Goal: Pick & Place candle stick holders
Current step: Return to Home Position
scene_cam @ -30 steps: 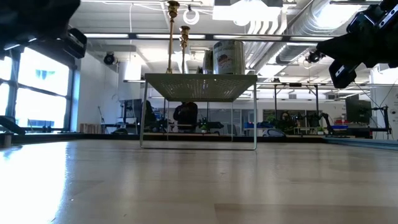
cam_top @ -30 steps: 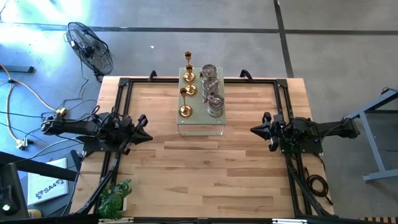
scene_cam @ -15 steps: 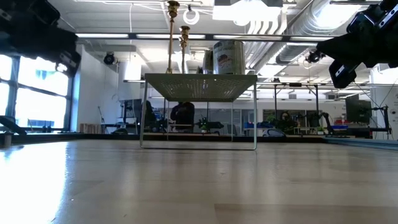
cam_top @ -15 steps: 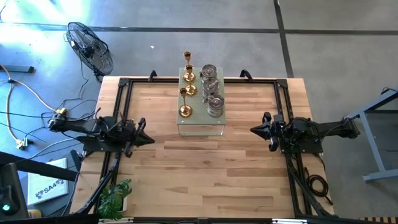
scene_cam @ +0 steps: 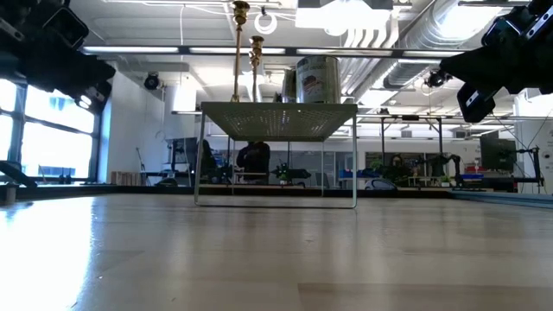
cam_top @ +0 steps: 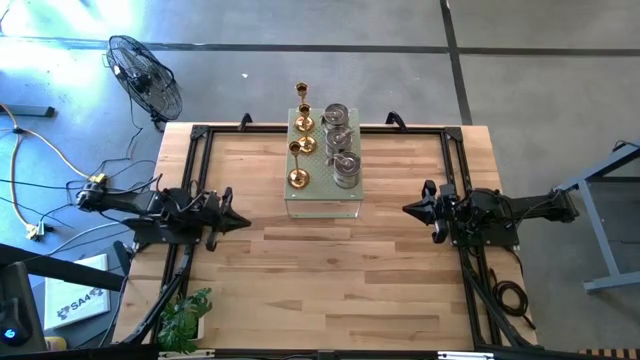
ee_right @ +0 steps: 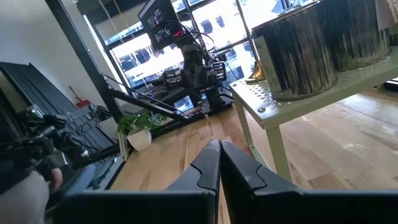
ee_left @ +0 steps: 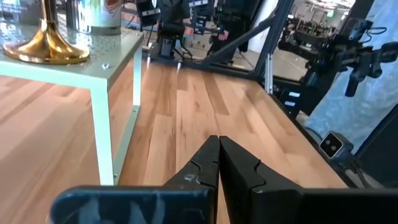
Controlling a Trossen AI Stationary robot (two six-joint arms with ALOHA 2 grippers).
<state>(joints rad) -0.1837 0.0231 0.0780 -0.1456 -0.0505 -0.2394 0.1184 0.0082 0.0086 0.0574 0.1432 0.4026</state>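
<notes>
Moved since a second ago: my left claw (cam_top: pixel 238 221) only, which has shifted a little on its own side of the shelf (cam_top: pixel 322 206). My right claw (cam_top: pixel 408 209), the shelf and its load are unchanged.

**High view.**
- Shelf: pale green, perforated, standing on the worktop (cam_top: pixel 330 280).
- Load: two rows on the shelf. The gold candle stick holders (cam_top: pixel 298 178) are on the side toward my left claw, the silver cans on the side toward my right claw.
- Claws: one on each flank of the shelf, both well apart from it.

**Low view.**
- Shelf (scene_cam: pixel 276 117): a flat top on thin legs.
- Gold stems (scene_cam: pixel 238 52): tall and narrow above the shelf.
- Silver cans (scene_cam: pixel 317 79): squat, just beside the gold ones.
- Risk, as I judge it: the gold ones look top-heavy, so a knock to a leg would tip them first.

**Left wrist view.**
- Left claw (ee_left: pixel 219 155): clenched, holding nothing.
- Nearest gold base (ee_left: pixel 46 46): round and shiny, near the shelf's corner above a leg.
- Risk: if my left arm drifts toward the shelf while retiring, that corner would take the hit.

**Right wrist view.**
- Right claw (ee_right: pixel 219 158): clenched, holding nothing.
- Silver can (ee_right: pixel 298 53): a brushed cylinder standing close to the shelf's edge.
- Risk: a jolt to the shelf could walk one off that edge.
</notes>
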